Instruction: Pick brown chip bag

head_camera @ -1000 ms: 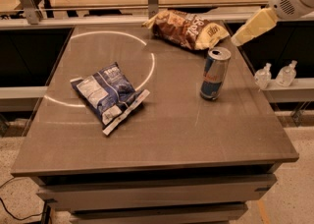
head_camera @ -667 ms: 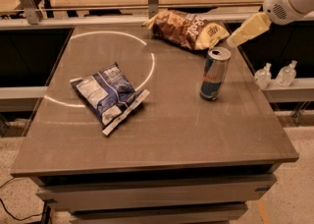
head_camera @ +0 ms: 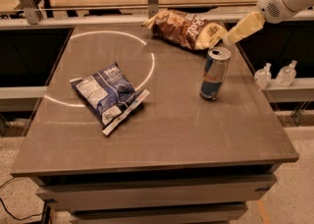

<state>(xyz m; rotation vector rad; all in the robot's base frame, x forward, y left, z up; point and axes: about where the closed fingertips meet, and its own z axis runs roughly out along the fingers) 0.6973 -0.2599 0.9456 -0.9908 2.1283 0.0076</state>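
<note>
brown chip bag [head_camera: 189, 29], crinkly, beside tool [head_camera: 230, 39]

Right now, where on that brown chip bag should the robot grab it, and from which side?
Probably the puffed middle of the brown chip bag, coming down from above. It lies flat along the far edge of the table, so its crinkly top offers folds to pinch. The gripper hovers by the bag's yellow end nearest the Red Bull can.
</note>
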